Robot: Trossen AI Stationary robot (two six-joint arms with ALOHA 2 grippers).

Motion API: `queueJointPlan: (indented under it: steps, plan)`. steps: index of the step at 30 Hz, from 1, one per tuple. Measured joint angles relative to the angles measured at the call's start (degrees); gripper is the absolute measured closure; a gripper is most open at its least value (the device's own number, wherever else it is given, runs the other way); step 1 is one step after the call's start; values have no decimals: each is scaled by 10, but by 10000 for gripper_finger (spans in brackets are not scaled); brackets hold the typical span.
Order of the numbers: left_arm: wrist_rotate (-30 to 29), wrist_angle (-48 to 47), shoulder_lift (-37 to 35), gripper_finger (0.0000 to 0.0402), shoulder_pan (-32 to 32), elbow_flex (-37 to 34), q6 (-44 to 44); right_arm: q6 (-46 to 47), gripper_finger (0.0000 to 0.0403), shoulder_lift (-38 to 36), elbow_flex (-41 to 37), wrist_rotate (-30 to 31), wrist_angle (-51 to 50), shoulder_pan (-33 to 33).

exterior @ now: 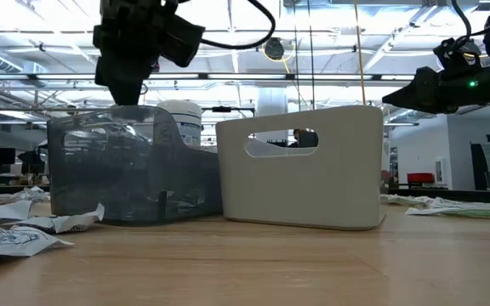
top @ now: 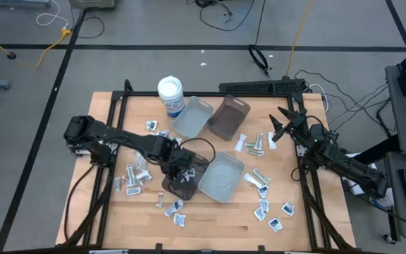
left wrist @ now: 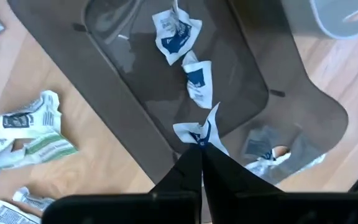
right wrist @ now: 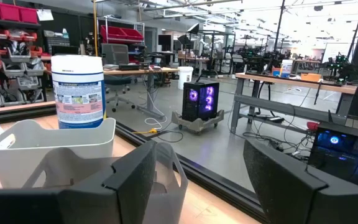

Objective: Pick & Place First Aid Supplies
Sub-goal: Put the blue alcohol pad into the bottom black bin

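The bench [top: 210, 219] carries four trays and one tub. At the far edge, left of centre, stands a white round tub [top: 170, 93] with a blue label. Just beside it lie two trays side by side: a grey tray [top: 192, 117] and a brown tray [top: 229, 117]; what is in either cannot be made out. Nearer the middle of the bench are a dark smoky tray [top: 182, 185] and, touching its right side, a pale grey tray [top: 222, 176], which appears to hold nothing. The left wrist view shows the dark tray's floor [left wrist: 229, 81] with two white-and-blue packets [left wrist: 174, 28] lying on it, one close behind the other. The left end effector [left wrist: 201, 144] hangs over this tray with its fingers pinched together on a third white-and-blue packet [left wrist: 199, 129], held above the tray's near wall. More first aid packets lie loose on the bench: a cluster [top: 134, 176] left of the dark tray, a few [top: 173, 206] at its near side, a group [top: 254, 144] right of the brown tray, and several [top: 270, 210] toward the near right corner. The right end effector [top: 279, 121] is raised at the right edge near the far corner, fingers spread wide, holding nothing.
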Motion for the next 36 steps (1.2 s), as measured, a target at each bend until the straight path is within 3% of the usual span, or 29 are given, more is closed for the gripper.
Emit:
queueJointPlan:
  steps: [7,20,36]
  plan:
    - [-4,73,48,399,-2,0,29,0,165,0,0,0,0,0]
    - [-36,99,128,395,-2,0,31,0,165,0,0,0,0,0]
    - [-66,95,98,231,-1,0,18,0,165,0,0,0,0,0]
